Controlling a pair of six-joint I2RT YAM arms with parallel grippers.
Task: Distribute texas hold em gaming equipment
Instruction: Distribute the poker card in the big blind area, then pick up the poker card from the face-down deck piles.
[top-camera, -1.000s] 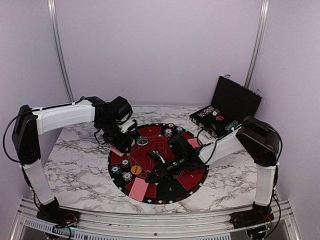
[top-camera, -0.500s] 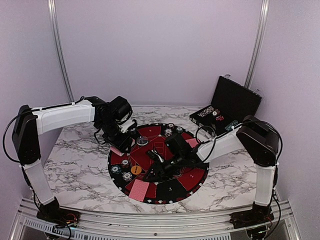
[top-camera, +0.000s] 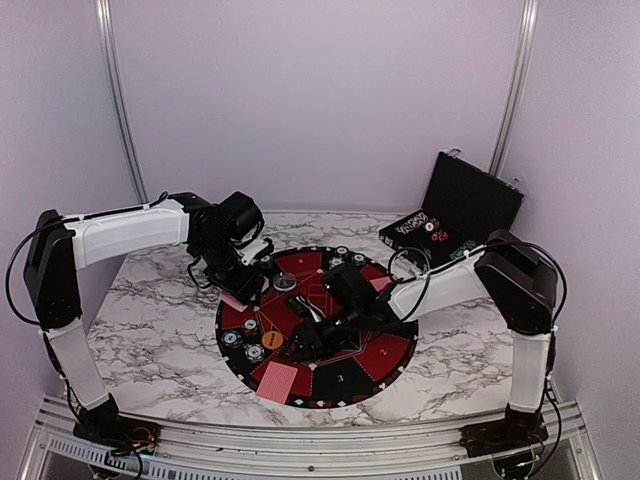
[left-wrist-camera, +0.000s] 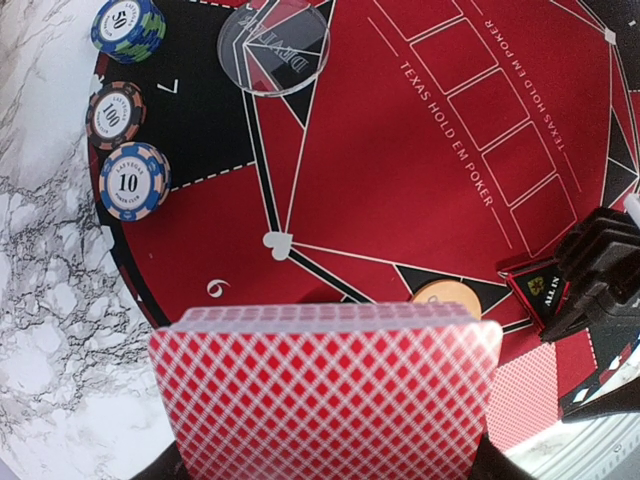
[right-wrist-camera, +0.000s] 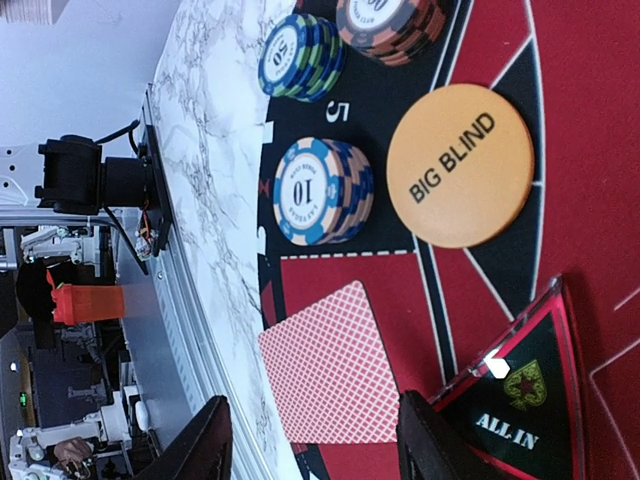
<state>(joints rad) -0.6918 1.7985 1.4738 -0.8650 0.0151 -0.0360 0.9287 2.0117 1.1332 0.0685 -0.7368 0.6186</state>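
Your left gripper was clamped on the deck of red-backed cards, holding it over the far-left edge of the round mat. Your right gripper hung low over the middle of the mat with its jaws apart and nothing between them. The triangular ALL IN marker lay flat just beside one finger, and a single card lay face down at the mat's near edge.

The orange BIG BLIND disc sat near the marker, toward the mat's near-left edge. Along that edge stood the blue 10 stack, the blue-green 50 stack and a dark stack, close together but apart from the disc.

At the mat's far edge you had three more chip stacks in a short row, with the clear dealer disc lying flat just inside them.

The black case stood open at the far-right corner of the marble table, well apart from both grippers.
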